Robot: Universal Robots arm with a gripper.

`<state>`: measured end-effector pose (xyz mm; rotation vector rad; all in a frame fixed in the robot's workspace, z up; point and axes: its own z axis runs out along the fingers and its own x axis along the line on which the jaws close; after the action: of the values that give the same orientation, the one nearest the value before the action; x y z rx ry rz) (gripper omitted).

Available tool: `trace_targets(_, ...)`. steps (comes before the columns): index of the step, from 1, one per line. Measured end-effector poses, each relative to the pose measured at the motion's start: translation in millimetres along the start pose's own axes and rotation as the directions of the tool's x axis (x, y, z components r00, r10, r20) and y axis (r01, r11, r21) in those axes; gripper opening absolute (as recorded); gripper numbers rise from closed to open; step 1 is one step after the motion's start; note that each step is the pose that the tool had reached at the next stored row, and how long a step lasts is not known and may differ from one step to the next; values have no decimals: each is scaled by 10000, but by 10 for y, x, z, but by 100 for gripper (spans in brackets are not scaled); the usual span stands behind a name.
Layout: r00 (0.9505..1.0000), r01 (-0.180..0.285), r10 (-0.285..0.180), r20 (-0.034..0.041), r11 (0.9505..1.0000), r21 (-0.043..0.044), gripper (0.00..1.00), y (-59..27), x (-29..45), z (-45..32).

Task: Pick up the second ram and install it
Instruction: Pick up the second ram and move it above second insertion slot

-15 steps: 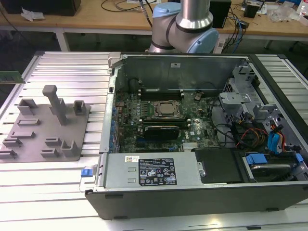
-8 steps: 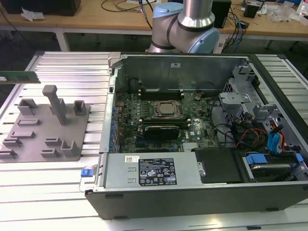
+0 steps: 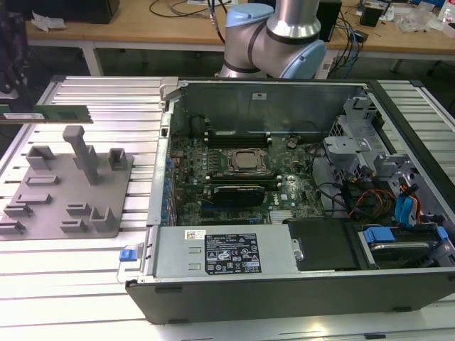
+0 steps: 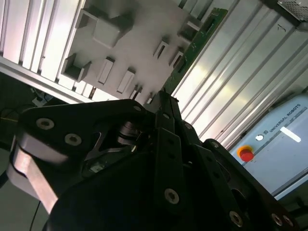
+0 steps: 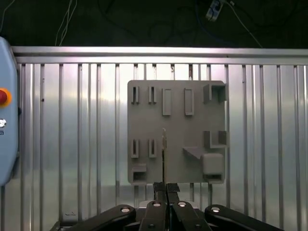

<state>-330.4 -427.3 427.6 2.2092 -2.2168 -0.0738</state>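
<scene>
Gripper point(image 5: 164, 186) of yours is pinching narrow near the middle of the second ram point(image 3: 60, 114); you are holding the green stick in the air above the grey holder plate point(image 3: 67, 195), with the open computer case point(image 3: 284, 284) standing beside that plate.

The second ram point(image 3: 46, 114) is recorded as green, and the tool point(image 5: 164, 186) as black with silver screw heads. The holder plate point(image 5: 175, 130) is noted as plain matt grey, and the table point(image 3: 99, 96) as bright silver, ribbed throughout with parallel grooves. A green motherboard point(image 3: 186, 177) is observed within the dark grey computer case point(image 3: 284, 291), a blue tab point(image 3: 128, 253) at its edge, and a red button point(image 4: 246, 155) on a pale blue panel point(image 4: 284, 144).
</scene>
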Motion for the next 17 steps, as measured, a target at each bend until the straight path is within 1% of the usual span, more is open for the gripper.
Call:
trace_targets(1,10000,1,-1,0,10000,-3,9,-32,0,-1)
trace_targets(2,10000,0,0,1,10000,-10,9,-109,-1,-4)
trace_targets(5,10000,0,0,0,10000,-29,9,-291,-1,-12)
trace_targets(7,10000,-1,1,0,10000,-36,9,-388,-2,-16)
trace_targets(9,10000,0,0,0,10000,-39,9,-450,-2,-18)
trace_targets(10,10000,0,0,0,10000,-41,9,-500,-2,-20)
trace_targets(11,10000,1,-1,1,10000,-42,9,-564,-2,-23)
trace_targets(12,10000,0,0,0,10000,-45,9,-648,-3,-27)
trace_targets(14,10000,1,-1,0,10000,-44,9,-743,-3,-30)
trace_targets(15,10000,1,-1,1,10000,-44,9,-804,-3,-33)
trace_targets(16,10000,1,-1,0,10000,-45,9,-897,-4,-37)
trace_targets(17,10000,3,-3,0,10000,-45,9,-962,-4,-40)
